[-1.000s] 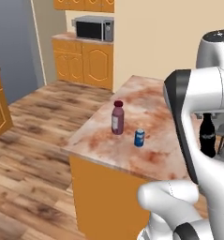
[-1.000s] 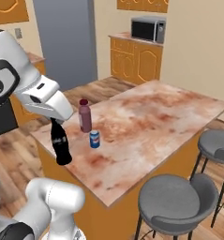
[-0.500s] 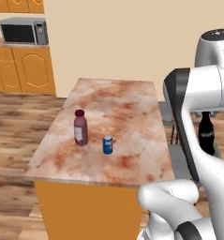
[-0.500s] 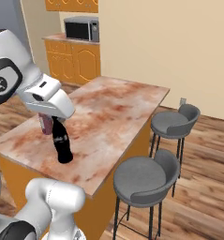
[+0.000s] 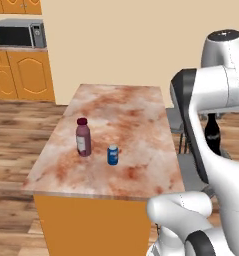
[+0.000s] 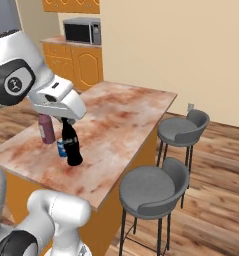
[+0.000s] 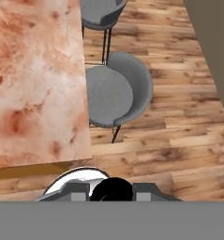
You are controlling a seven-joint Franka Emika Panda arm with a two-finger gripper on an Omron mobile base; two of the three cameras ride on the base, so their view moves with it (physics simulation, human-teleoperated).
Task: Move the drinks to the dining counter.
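The dining counter (image 5: 136,112) is a marbled island with an orange base. On its near end stand two drinks. One is a dark maroon bottle (image 5: 83,136) with a darker cap. The other is a short blue can (image 5: 112,154) just to its right. From the right base view the can (image 6: 61,148) sits partly behind a black cola-style bottle (image 6: 71,146). My gripper (image 6: 66,120) is shut on that bottle's neck and holds it upright in the air. In the left base view the black bottle (image 5: 212,134) hangs right of the island, behind my arm.
Two grey stools (image 6: 183,131) (image 6: 152,186) stand along the island's right side, and a stool (image 7: 114,95) shows below the hand beside the counter edge (image 7: 83,117). A microwave (image 5: 20,33) sits on orange cabinets (image 5: 21,77) at the back left. Wood floor surrounds the island.
The base has driven and turned, so the whole scene has shifted and the island now lies straighter ahead. The black bottle has stayed in my shut gripper.
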